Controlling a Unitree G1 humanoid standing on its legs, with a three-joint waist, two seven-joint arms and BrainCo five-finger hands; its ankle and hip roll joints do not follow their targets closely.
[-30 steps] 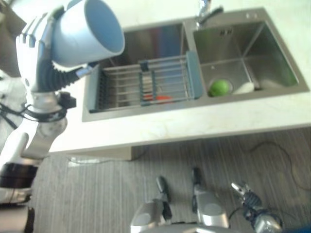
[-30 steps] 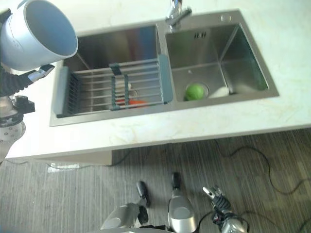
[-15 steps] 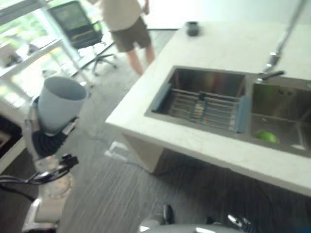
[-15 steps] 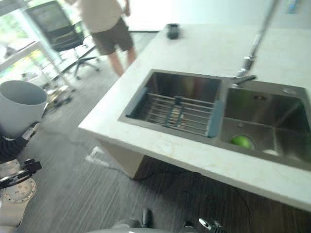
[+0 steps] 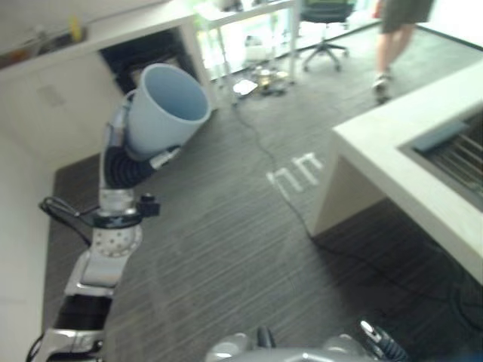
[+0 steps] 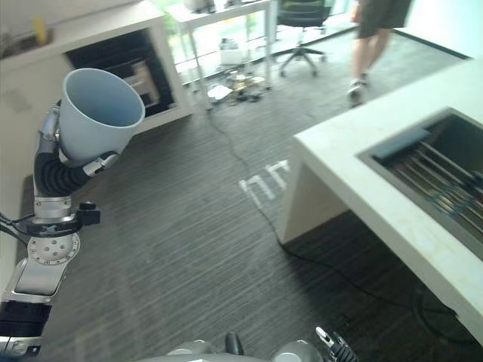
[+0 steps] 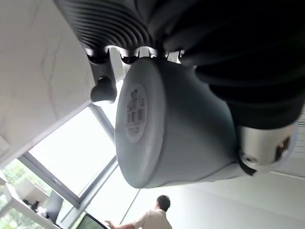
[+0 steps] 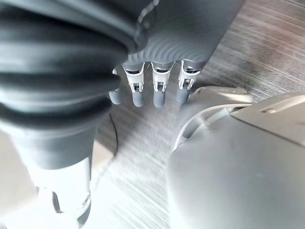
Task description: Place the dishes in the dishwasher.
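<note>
A light blue cup (image 5: 162, 109) is held high at the left, tilted with its mouth up and to the right. My left hand (image 5: 115, 143) is shut on it from below and behind, above the dark carpet. In the left wrist view the cup's base (image 7: 167, 129) with a barcode sticker sits against my curled fingers (image 7: 102, 88). My right hand (image 8: 159, 90) hangs low over the floor with relaxed fingers and holds nothing.
A white counter (image 5: 400, 173) with a sink and its drying rack (image 6: 445, 177) stands at the right. A dark open compartment (image 6: 121, 64) in a white cabinet is behind the cup. A person (image 5: 396, 38) walks at the back near an office chair (image 5: 324, 19). A cable (image 5: 294, 204) crosses the carpet.
The camera has swung left, so the counter and sink have slid to the right edge. The cup stays in my left hand, now tipped more to the right.
</note>
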